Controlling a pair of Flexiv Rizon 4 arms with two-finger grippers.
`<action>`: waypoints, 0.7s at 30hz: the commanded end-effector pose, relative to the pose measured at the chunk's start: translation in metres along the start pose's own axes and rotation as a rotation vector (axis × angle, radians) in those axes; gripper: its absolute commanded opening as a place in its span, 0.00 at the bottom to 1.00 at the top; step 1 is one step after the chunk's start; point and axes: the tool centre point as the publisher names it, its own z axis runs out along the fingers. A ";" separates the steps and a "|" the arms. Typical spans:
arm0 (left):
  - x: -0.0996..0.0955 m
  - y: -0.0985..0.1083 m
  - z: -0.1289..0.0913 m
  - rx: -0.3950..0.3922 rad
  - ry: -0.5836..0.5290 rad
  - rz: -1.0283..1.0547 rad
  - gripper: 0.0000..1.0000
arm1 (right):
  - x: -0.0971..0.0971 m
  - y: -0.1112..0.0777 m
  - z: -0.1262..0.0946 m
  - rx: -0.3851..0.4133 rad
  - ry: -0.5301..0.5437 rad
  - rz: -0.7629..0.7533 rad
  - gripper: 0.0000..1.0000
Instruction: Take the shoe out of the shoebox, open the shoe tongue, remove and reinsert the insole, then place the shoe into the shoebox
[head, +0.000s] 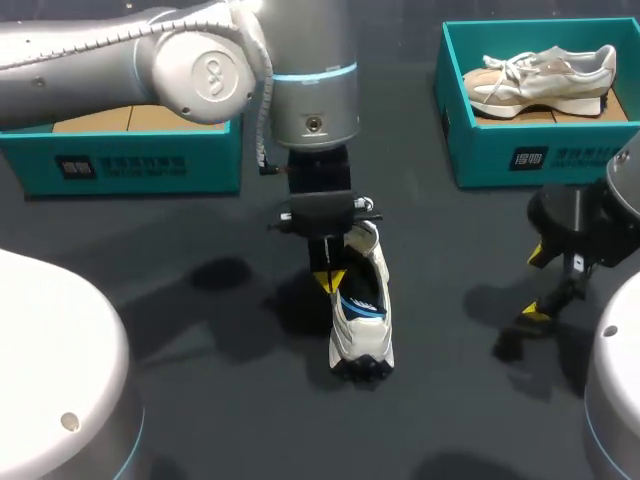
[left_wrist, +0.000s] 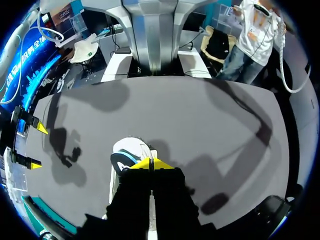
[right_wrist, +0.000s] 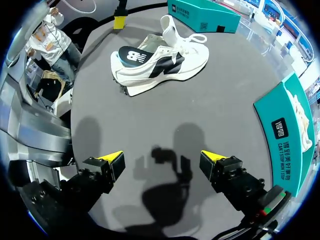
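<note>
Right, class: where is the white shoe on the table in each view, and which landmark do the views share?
Head view: white shoe mid-table, beside the left gripper.
Left wrist view: shoe just ahead of that gripper.
Right wrist view: shoe well ahead of the right gripper.
Shared landmark: the left gripper's yellow tips.

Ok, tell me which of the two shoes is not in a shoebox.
The white shoe with black side markings, on the dark table beside the left gripper. The beige shoe lies inside the teal shoebox on the right.
</note>
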 end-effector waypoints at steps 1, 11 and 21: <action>-0.012 0.011 0.009 0.020 0.076 0.004 0.00 | 0.002 -0.001 0.000 -0.001 -0.004 0.000 1.00; -0.017 0.017 0.022 0.031 0.050 0.028 0.00 | 0.002 -0.001 0.000 -0.001 -0.004 0.000 1.00; -0.023 0.026 0.038 0.032 0.029 0.030 0.00 | 0.002 -0.001 0.000 -0.001 -0.004 0.000 1.00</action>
